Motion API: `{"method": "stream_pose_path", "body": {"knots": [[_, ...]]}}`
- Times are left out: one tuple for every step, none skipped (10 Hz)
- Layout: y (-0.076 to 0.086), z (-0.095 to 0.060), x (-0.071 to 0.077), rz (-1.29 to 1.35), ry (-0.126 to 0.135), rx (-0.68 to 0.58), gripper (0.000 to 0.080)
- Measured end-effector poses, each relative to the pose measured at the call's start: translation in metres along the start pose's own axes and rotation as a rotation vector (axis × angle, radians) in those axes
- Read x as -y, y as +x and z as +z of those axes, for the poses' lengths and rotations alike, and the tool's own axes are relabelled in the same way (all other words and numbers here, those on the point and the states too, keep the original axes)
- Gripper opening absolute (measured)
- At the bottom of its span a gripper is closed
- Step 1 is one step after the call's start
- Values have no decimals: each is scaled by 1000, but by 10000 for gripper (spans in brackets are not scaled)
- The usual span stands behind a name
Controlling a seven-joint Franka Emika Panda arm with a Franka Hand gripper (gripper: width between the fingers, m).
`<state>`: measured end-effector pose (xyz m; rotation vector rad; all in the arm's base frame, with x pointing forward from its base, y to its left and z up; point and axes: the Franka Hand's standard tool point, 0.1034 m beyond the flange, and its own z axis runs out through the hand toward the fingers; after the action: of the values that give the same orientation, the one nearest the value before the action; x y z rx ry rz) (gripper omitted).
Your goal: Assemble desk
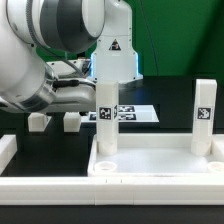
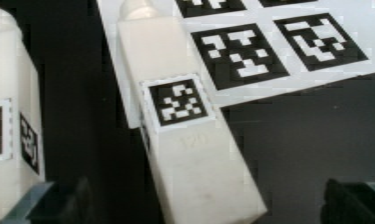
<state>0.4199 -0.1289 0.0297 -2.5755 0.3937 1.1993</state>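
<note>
The white tray-like desk top [image 1: 150, 167] lies at the front of the black table. Two white tagged legs stand upright at its corners: one at the exterior view's left [image 1: 107, 112], one at the right [image 1: 204, 116]. In the wrist view my gripper [image 2: 202, 205] is open. Its dark fingertips [image 2: 47, 203] stand wide on either side of a tagged leg [image 2: 187, 140], with gaps on both sides. Another leg [image 2: 3, 95] shows at that view's edge. In the exterior view the arm hides the fingers near the left leg's upper part.
Two more white leg blocks [image 1: 40, 122] [image 1: 72, 121] sit behind the arm. The marker board [image 1: 137, 113] lies at the back, also in the wrist view [image 2: 282, 40]. Low white rails [image 1: 40, 185] edge the front and left of the table.
</note>
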Motion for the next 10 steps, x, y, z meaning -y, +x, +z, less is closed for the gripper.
{"method": "stream_pose_path", "body": {"knots": [[0,0,0,0,0,0,649],[0,0,0,0,0,0,649],[0,1,0,0,-1,1,649],[1,5,3,-1,-5,0,649],[1,9,2,2,-7,0,649],[2,14,1,4,-9,0,649],[1,18,-1,6,-10,7,649],[2,21,-1,8,-11,13,649],[2,21,-2,8,-11,13,649],[2,21,-2,8,-11,13,649]]}}
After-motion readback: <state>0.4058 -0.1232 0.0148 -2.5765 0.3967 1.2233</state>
